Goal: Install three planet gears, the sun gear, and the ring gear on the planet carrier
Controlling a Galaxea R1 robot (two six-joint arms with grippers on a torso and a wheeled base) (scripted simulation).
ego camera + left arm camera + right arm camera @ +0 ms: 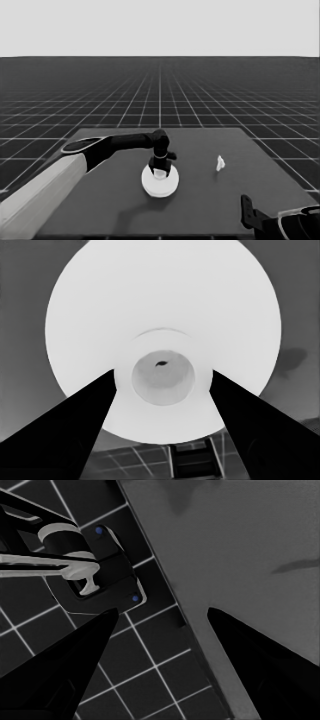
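The left end effector [159, 169] stands at the middle of the dark surface [210, 200], its two black fingers [75, 430] spread on either side of the raised hub of a large white round disc with a small dark central hole, the larger round part [160, 185], which lies flat under it and hides whatever is beneath. Well to the right sits a thin white piece [220, 163], alone, while the right end effector [160, 630] waits at the near right corner with its fingers apart and nothing between them
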